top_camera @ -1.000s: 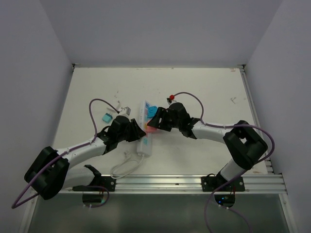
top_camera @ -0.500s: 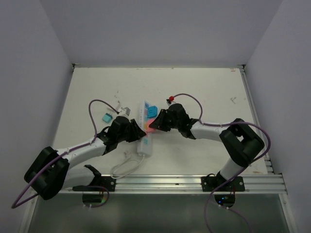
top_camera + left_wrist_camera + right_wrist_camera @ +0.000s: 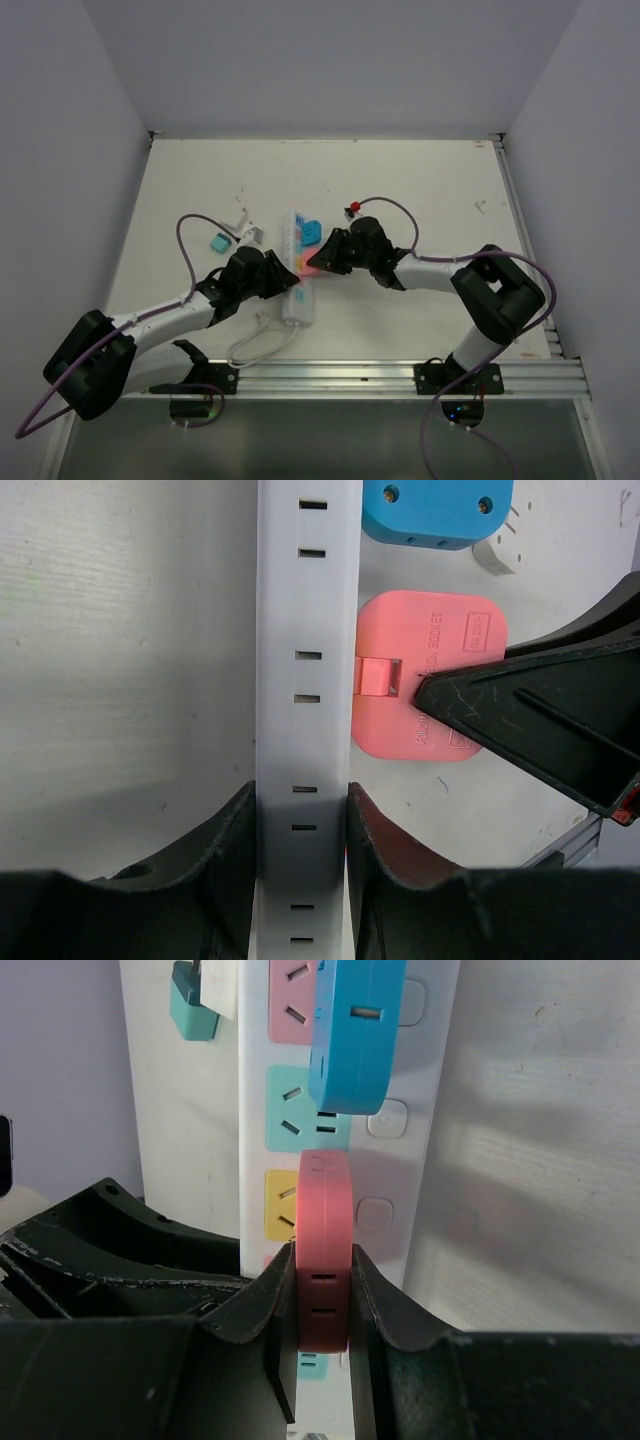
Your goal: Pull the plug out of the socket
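Observation:
The socket, a long white power strip (image 3: 298, 283), lies mid-table, and its coloured outlet faces (image 3: 290, 1100) show in the right wrist view. My left gripper (image 3: 300, 820) is shut on the strip's body (image 3: 305, 680), one finger on each long side. A pink plug (image 3: 324, 1250) sits against the strip (image 3: 420, 1110) with my right gripper (image 3: 323, 1280) shut on its flat sides. In the left wrist view the pink plug (image 3: 420, 675) touches the strip's edge. A blue plug (image 3: 355, 1035) is seated one outlet further along. Both grippers meet at the strip: left gripper (image 3: 288, 280), right gripper (image 3: 318, 263).
The strip's thin white cord (image 3: 262, 340) loops toward the near rail (image 3: 400, 375). A small teal block (image 3: 217, 243) and a white adapter (image 3: 250, 235) lie left of the strip. A small red object (image 3: 351, 207) is part of the right arm. Walls close in on three sides.
My right gripper has closed onto the pink plug. Both grippers and the strip have shifted slightly toward the near edge, and the left arm has swung lower.

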{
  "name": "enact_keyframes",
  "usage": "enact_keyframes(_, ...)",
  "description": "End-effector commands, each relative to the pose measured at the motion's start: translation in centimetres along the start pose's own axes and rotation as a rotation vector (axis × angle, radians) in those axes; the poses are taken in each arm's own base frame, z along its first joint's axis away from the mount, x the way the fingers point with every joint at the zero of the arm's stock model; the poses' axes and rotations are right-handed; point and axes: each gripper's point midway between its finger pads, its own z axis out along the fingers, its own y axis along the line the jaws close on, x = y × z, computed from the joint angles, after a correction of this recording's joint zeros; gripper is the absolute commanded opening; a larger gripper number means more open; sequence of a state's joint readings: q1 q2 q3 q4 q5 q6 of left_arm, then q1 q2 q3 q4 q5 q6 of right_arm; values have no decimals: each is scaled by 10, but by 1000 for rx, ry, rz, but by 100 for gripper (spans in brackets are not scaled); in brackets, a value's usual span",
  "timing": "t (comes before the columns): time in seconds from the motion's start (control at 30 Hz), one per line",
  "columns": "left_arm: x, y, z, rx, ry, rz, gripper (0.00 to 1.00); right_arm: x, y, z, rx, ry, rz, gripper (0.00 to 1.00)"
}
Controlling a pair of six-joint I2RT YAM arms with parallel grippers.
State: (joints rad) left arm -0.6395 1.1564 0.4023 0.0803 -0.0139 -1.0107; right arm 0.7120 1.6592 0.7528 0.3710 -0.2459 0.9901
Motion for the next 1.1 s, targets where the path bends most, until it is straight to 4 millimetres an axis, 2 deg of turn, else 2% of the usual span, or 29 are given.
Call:
enact_keyframes(0.0, -3, 66, -4, -268, -80, -30, 0, -10, 6, -16, -18, -25, 7, 0)
enact_keyframes(0.13, -4, 73, -6, -302, -87, -32, 0, -14, 9, -21, -39, -34, 17, 0)
enact_keyframes(0.33, -4, 71, -5, -298, -86, -29, 0, -18, 6, -30, -73, -30, 38, 0)
enact_keyframes(0.37, -4, 70, -5, -292, -83, -30, 0, -22, -3, -33, -57, -40, 45, 0)
enact_keyframes(0.43, -5, 66, -4, -278, -82, -23, 0, -31, -9, -42, -51, -67, 49, 0)
enact_keyframes(0.47, -4, 66, -4, -273, -77, -22, 0, -39, -27, -50, -13, -90, 63, 0)
enact_keyframes(0.53, -5, 60, -3, -249, -74, -12, 0, -54, -38, -65, 19, -143, 61, 0)
enact_keyframes(0.57, -3, 58, -2, -238, -65, -12, 0, -60, -61, -75, 85, -164, 71, 0)
enact_keyframes(0.63, -4, 54, -1, -217, -63, -1, 0, -73, -80, -89, 142, -216, 72, 0)
enact_keyframes(0.67, -3, 50, -1, -200, -53, 3, 0, -84, -96, -102, 178, -255, 83, 0)
enact_keyframes(0.73, -1, 47, 1, -184, -34, 23, 0, -95, -109, -114, 198, -285, 82, 0)
enact_keyframes(0.77, -4, 36, 3, -140, -39, 25, 0, -106, -124, -125, 227, -321, 112, 0)
enact_keyframes(0.83, -4, 30, 4, -115, -28, 41, 0, -120, -144, -138, 256, -362, 144, 0)
enact_keyframes(0.93, -2, 24, 6, -87, -10, 53, 0, -132, -163, -141, 260, -391, 192, 0)
enact_keyframes(0.97, 0, 24, 6, -83, -1, 52, 0, -140, -161, -141, 229, -406, 190, 0)
enact_keyframes(1.0, 0, 21, 6, -73, 2, 56, 0, -144, -175, -140, 244, -407, 227, 0)
enact_keyframes(1.07, 4, 20, 8, -67, 23, 58, 0, -156, -175, -137, 209, -418, 237, 0)
